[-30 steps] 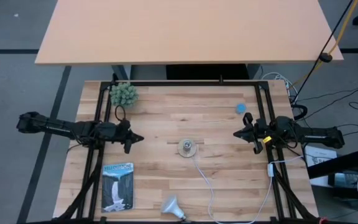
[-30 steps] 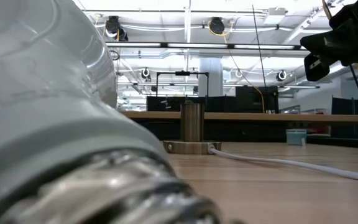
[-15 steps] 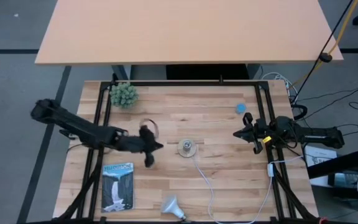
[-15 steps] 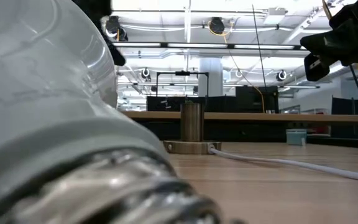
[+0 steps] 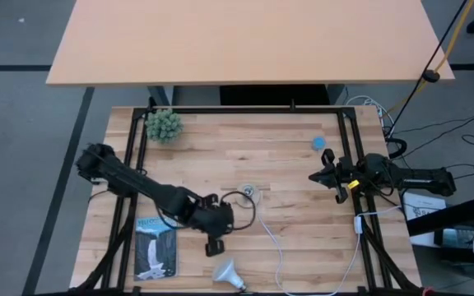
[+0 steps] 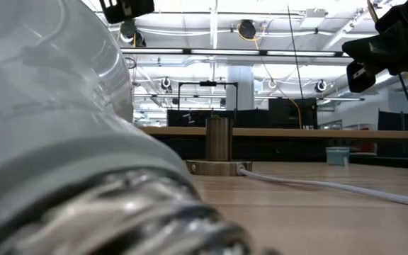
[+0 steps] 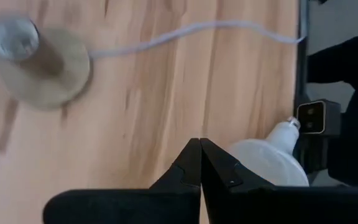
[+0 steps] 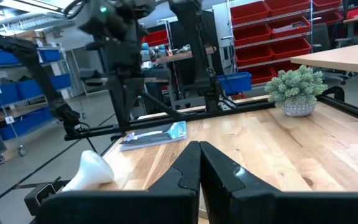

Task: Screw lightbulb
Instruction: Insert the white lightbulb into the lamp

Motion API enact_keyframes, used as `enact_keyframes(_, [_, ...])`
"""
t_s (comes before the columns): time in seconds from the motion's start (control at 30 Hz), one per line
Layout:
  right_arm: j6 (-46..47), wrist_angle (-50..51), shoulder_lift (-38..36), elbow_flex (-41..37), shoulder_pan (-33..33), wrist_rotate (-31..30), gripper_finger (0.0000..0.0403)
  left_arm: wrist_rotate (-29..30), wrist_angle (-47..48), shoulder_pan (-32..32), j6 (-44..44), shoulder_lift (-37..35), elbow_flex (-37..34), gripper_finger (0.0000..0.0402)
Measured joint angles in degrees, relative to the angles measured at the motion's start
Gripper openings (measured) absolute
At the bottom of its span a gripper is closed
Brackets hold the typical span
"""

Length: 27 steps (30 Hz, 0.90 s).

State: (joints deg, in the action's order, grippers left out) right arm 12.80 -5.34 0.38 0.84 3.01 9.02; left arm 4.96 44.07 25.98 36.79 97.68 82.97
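The white lightbulb (image 5: pixel 230 275) lies on its side near the table's front edge, its dome toward the left. It also shows in the left wrist view (image 7: pixel 267 163), in the right wrist view (image 8: pixel 92 168), and very close in the low view (image 6: pixel 48 134). The metal socket (image 5: pixel 249 195) stands upright at the table's middle on its round base, its white cord (image 5: pixel 275 242) running toward the near edge. My left gripper (image 5: pixel 215 246) is shut and empty, above the table between socket and bulb. My right gripper (image 5: pixel 314 176) is shut and empty at the right.
A small green plant (image 5: pixel 164 125) stands at the far left. A picture booklet (image 5: pixel 155 247) lies at the near left. A small blue round object (image 5: pixel 318 143) sits at the far right. Black frame rails run along the table's left, right and far sides.
My left arm has swung from the table's left side toward the right and the near edge, passing the socket's left side, and its gripper now stands close to the lightbulb. The bulb, socket and right arm have kept still.
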Motion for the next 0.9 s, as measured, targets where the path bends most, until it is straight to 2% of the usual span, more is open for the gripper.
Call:
enact_keyframes(0.2, [0.0,0.0,0.0,0.0,0.0,0.0,0.0,0.1,3.9,2.3,6.4,9.5,10.0,0.0])
enact_keyframes(0.37, [0.0,0.0,0.0,0.0,0.0,0.0,0.0,2.2,6.7,4.1,19.5,14.0,15.0,0.0])
enact_keyframes(0.53, [0.0,0.0,0.0,0.0,0.0,0.0,0.0,6.5,10.0,7.8,34.7,14.6,17.0,0.0])
enact_keyframes(0.7, [0.0,0.0,0.0,0.0,0.0,0.0,0.0,14.3,10.7,13.4,50.9,14.6,17.9,0.0])
enact_keyframes(0.9, [0.0,0.0,0.0,0.0,0.0,0.0,0.0,15.6,10.4,20.5,67.2,16.6,17.9,0.0])
